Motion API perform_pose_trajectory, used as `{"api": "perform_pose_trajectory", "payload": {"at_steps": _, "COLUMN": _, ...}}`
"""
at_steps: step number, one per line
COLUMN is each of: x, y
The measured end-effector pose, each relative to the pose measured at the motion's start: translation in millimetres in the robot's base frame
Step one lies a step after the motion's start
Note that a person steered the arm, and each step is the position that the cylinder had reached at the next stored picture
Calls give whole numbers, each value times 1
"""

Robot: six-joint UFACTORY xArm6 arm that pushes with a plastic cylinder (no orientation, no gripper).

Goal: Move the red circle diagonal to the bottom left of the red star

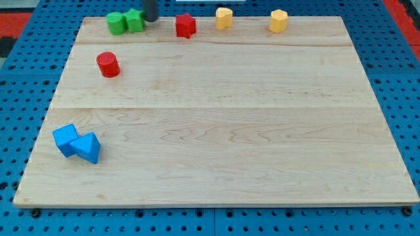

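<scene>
The red circle (107, 64) stands on the wooden board near the view's upper left. The red star (186, 25) lies near the board's top edge, to the right of and above the circle. My tip (150, 19) is a dark rod at the view's top edge, just right of the green blocks and left of the red star. It touches neither red block, and is well above and to the right of the circle.
Two green blocks (117, 22) (134, 20) sit side by side at the top left, next to my tip. Two yellow blocks (224, 18) (279, 21) lie along the top edge. A blue cube (65, 139) and a blue triangular block (87, 147) touch at the lower left.
</scene>
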State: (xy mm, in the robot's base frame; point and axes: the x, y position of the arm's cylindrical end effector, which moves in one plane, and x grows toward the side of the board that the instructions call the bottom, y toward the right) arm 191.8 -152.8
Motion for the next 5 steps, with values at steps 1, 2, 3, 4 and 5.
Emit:
{"api": "perform_pose_trajectory", "payload": {"at_steps": 1, "x": 9, "y": -10}}
{"api": "perform_pose_trajectory", "payload": {"at_steps": 2, "x": 13, "y": -9}}
{"api": "perform_pose_trajectory", "payload": {"at_steps": 3, "x": 22, "y": -6}}
{"api": "perform_pose_trajectory", "payload": {"at_steps": 4, "x": 2, "y": 18}}
{"api": "perform_pose_trajectory", "payload": {"at_steps": 5, "x": 2, "y": 81}}
